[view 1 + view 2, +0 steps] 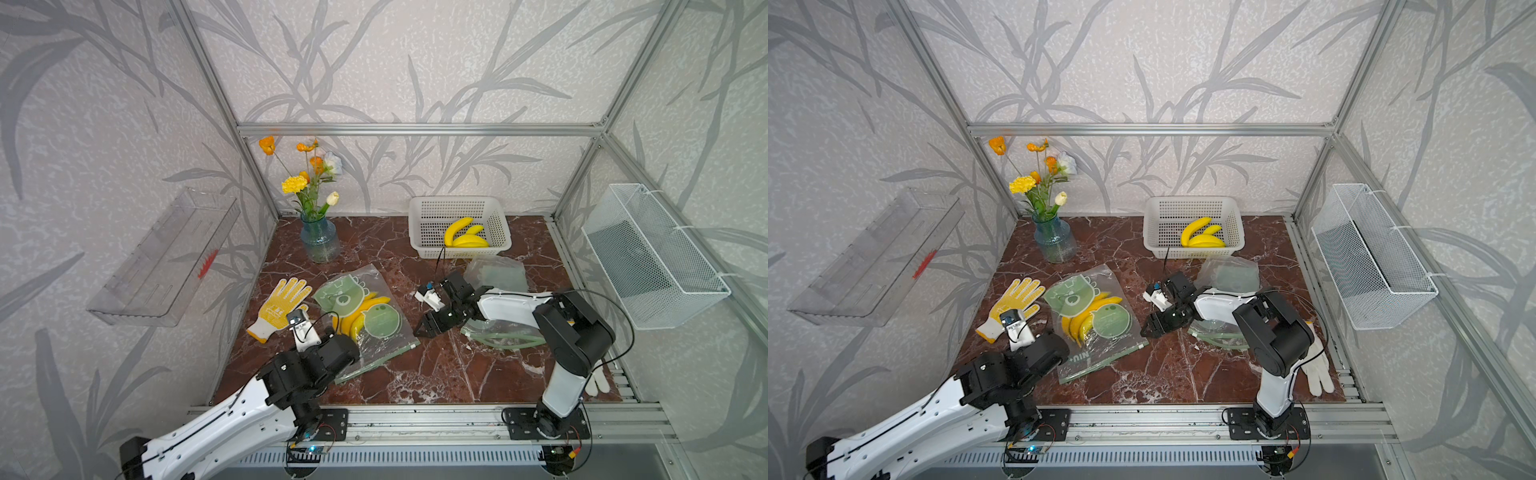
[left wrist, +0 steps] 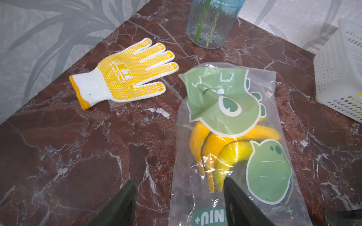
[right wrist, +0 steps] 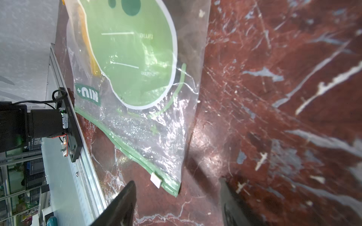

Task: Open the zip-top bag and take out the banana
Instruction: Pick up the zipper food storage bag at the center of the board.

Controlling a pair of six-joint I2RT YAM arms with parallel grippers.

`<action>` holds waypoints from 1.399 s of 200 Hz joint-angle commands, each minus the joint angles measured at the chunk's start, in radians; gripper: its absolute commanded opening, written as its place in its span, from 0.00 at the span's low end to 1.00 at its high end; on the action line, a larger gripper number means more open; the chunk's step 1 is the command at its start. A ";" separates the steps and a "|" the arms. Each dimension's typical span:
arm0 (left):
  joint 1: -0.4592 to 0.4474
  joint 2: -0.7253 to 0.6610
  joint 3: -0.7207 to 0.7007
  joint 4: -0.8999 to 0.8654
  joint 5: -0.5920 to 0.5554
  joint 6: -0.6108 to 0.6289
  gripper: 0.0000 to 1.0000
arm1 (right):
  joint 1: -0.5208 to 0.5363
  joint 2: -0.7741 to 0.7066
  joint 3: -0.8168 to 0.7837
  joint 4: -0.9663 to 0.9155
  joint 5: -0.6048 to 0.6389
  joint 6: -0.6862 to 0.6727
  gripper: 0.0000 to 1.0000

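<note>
Left claw (image 2: pixel 179 181) hangs wide open over the zip end of the zip-top bag (image 1: pixel 376 322), right claw (image 3: pixel 177 181) equally wide beside its white slider (image 3: pixel 156 180), banana (image 2: pixel 197 140) inside it flat on the worktop (image 1: pixel 436 374), so I'd say it's the opening step: pinch that slider next.

The red marble tabletop (image 1: pixel 415 374) carries a glass vase (image 1: pixel 320 243), a white basket (image 1: pixel 432 224), a yellow-dotted glove (image 1: pixel 282 303), the zip-top bag (image 1: pixel 380 320) (lying flat, bananas (image 1: pixel 356 319) inside), a crumpled clear bag (image 1: pixel 496 270) and a white glove (image 1: pixel 598 384).
</note>
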 commanded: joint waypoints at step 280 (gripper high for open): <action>0.218 0.415 -0.305 0.716 0.387 0.212 0.64 | 0.100 0.126 -0.011 0.062 -0.139 0.192 0.51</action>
